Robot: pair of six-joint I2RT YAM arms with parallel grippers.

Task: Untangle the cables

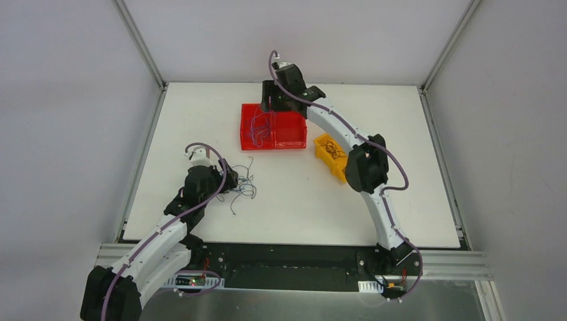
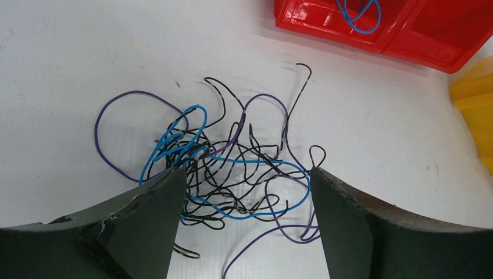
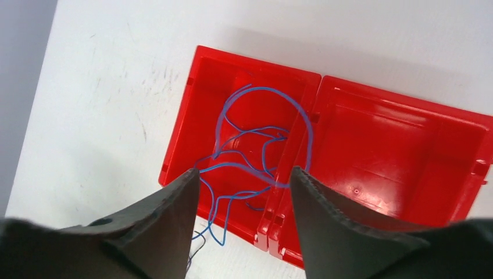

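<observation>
The messy pile of thin, curly blue, purple and black cables (image 2: 232,168) lies on the flat white table (image 1: 301,207), at 9 o'clock from its middle. The left gripper (image 2: 247,173) hangs over it, fingers wide apart, holding nothing. I would pinch just one blue loop (image 2: 200,107) at the pile's 10 o'clock edge and lift slowly. The right gripper (image 3: 245,171), open too, is above the red plastic bin (image 3: 180,133) at 12 o'clock.
</observation>
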